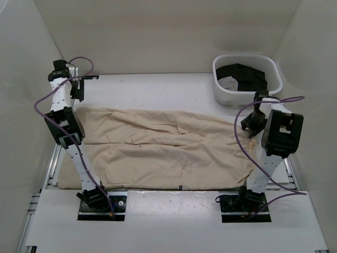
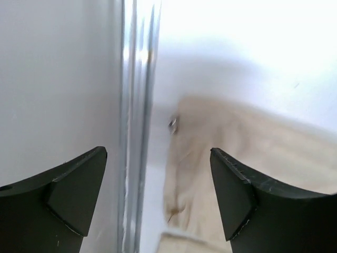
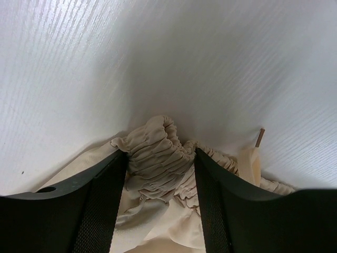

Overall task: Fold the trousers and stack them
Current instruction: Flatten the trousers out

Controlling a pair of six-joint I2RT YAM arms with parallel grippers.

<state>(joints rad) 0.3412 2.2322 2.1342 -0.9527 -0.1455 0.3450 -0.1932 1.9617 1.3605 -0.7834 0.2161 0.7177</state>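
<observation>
The beige trousers (image 1: pixel 158 150) lie spread nearly flat across the table, wrinkled, with the legs to the left and the gathered elastic waistband (image 3: pixel 158 142) to the right. My right gripper (image 1: pixel 253 128) is down at that waist end. In the right wrist view its fingers (image 3: pixel 100 200) are on both sides of a bunched hump of waistband, and the right gripper (image 3: pixel 160 153) is part open around it. My left gripper (image 1: pixel 79 90) hovers above the far left corner, beyond the leg ends. In the left wrist view the left gripper (image 2: pixel 158 153) is open and holds nothing, and the trousers (image 2: pixel 237 142) show blurred below.
A white basket (image 1: pixel 221 88) holding dark cloth (image 1: pixel 245 76) stands at the back right, just behind the right arm. White walls enclose the table on three sides. A metal rail (image 2: pixel 134 105) runs along the table's left edge under the left gripper.
</observation>
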